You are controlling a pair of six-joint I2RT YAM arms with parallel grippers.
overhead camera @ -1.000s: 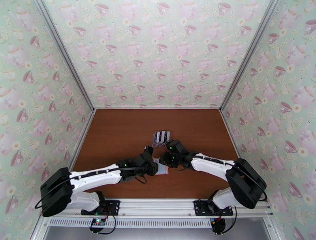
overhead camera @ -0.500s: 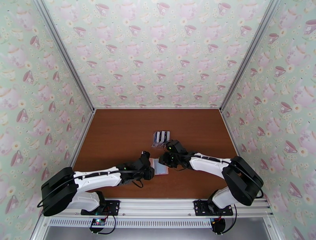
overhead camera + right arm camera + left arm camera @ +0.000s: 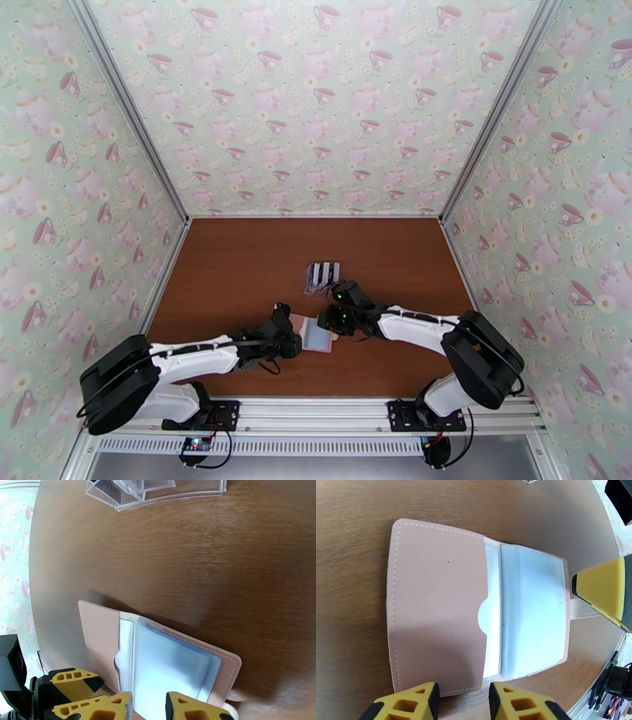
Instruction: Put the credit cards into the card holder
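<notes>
Pink stitched card holder (image 3: 438,598) lies open, its clear sleeves (image 3: 531,610) seemingly bluish.

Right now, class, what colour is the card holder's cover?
The card holder is dusty pink; left wrist view.

Bright, even overhead light; soft glare on the brown wooden worktop (image 3: 205,559) (wrist views bend at the edges); the dusty-pink folding card holder (image 3: 434,606) casts a faint shadow.

pink card holder (image 3: 434,598), brn wood-grain table (image 3: 434,499)
</notes>
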